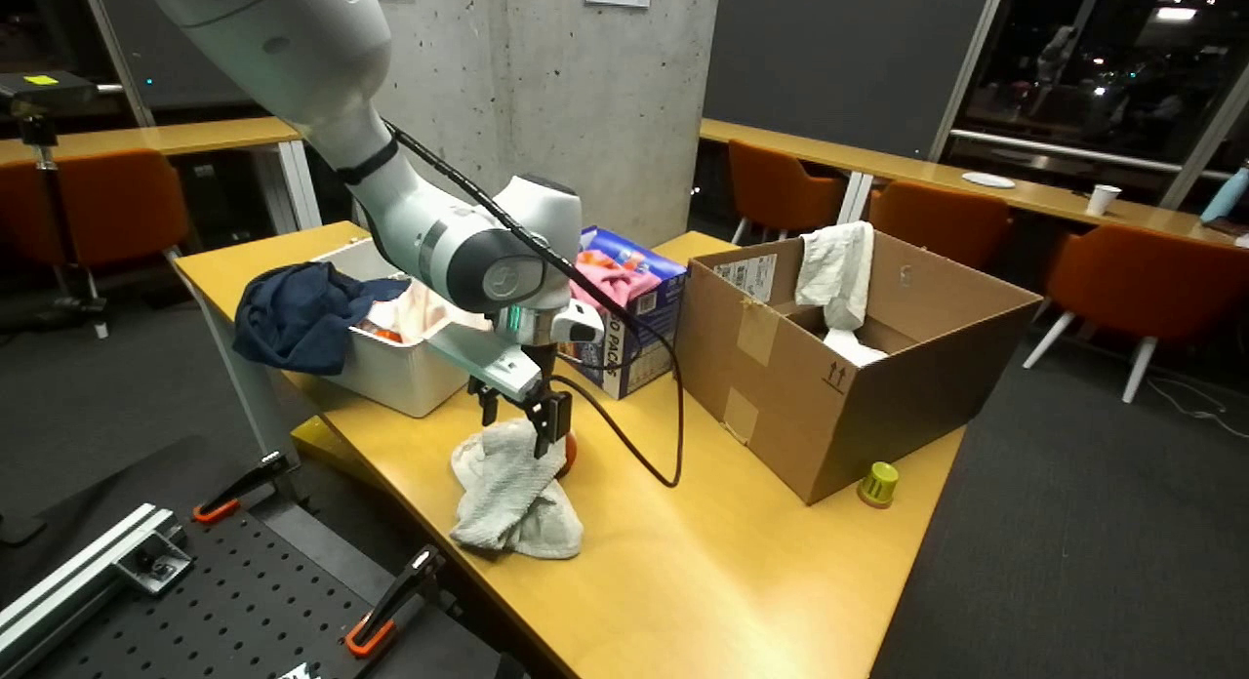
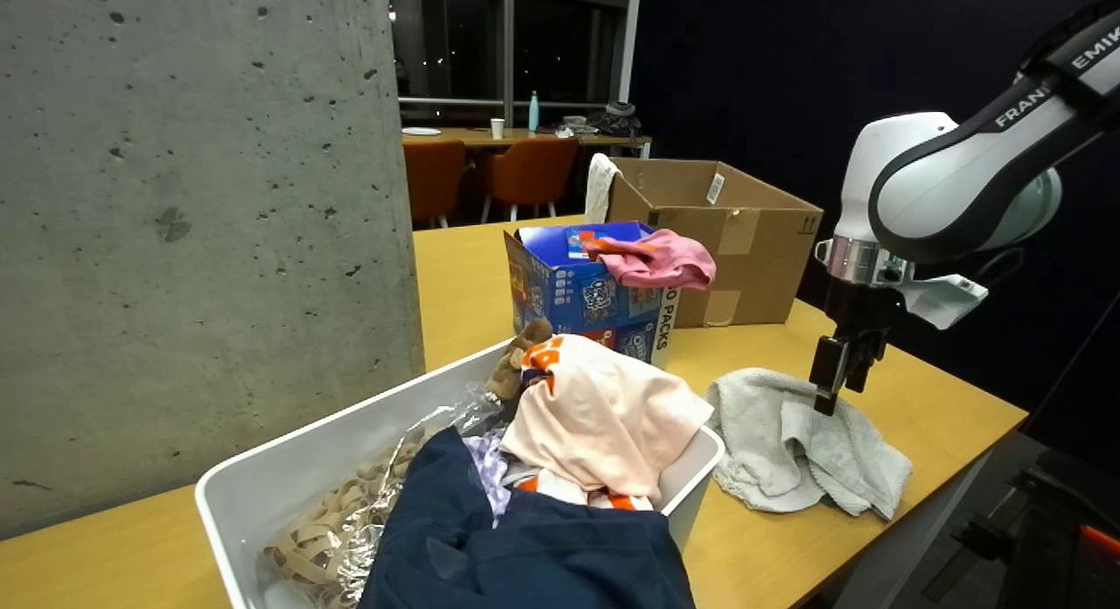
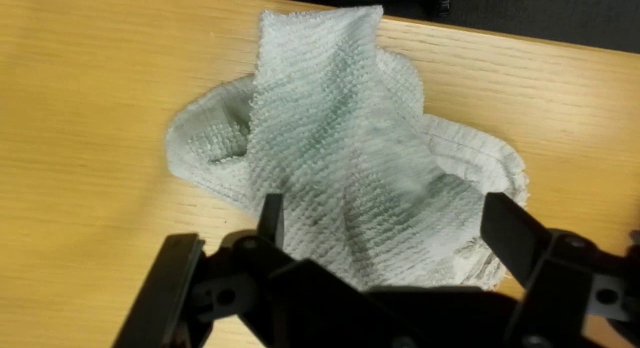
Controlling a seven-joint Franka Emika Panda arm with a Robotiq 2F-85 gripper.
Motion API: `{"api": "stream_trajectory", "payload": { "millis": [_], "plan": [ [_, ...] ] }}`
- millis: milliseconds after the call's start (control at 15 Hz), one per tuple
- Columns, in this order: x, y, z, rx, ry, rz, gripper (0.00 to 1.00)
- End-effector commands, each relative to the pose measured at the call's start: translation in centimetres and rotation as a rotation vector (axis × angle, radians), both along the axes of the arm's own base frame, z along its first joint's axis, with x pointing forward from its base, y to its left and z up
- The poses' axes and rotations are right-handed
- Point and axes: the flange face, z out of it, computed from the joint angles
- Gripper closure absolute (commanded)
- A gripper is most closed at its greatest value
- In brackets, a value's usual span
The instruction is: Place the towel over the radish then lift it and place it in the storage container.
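Observation:
The pale grey towel (image 1: 512,499) lies crumpled and folded on the table; it also shows in an exterior view (image 2: 757,443) and in the wrist view (image 3: 320,133). A small red round thing (image 1: 571,453), probably the radish, peeks out beside the towel, mostly hidden behind a gripper finger. My gripper (image 1: 518,427) is open and empty above the towel, pointing down. It also shows in an exterior view (image 2: 842,397). In the wrist view the fingertips (image 3: 382,208) stand wide apart with towel between and below them. A light grey storage bin (image 1: 390,379) holds clothes.
A brown cardboard box (image 1: 771,406) has a white cloth (image 1: 837,264) over its rim. A blue snack carton (image 2: 586,298) holds a pink cloth (image 2: 665,259). A navy cloth (image 1: 302,313) hangs over the bin's edge. A green cup-like thing (image 1: 878,484) stands near the box.

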Motion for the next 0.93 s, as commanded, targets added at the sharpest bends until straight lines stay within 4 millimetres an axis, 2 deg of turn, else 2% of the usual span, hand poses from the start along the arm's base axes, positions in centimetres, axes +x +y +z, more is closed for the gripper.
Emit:
{"api": "stream_trajectory", "payload": {
  "millis": [0,667,733,800,867],
  "plan": [
    [0.1,-1.2,1.2,-0.024,0.011,-0.053,0.00],
    [2.0,-2.1,-0.8,-0.013,0.054,-0.076,0.00],
    [2.1,-2.0,-1.1,-0.013,0.057,-0.075,0.07],
    [2.2,-1.9,-1.2,-0.013,0.057,-0.074,0.26],
    [2.2,-1.9,-1.3,-0.014,0.058,-0.074,0.32]
  ]
}}
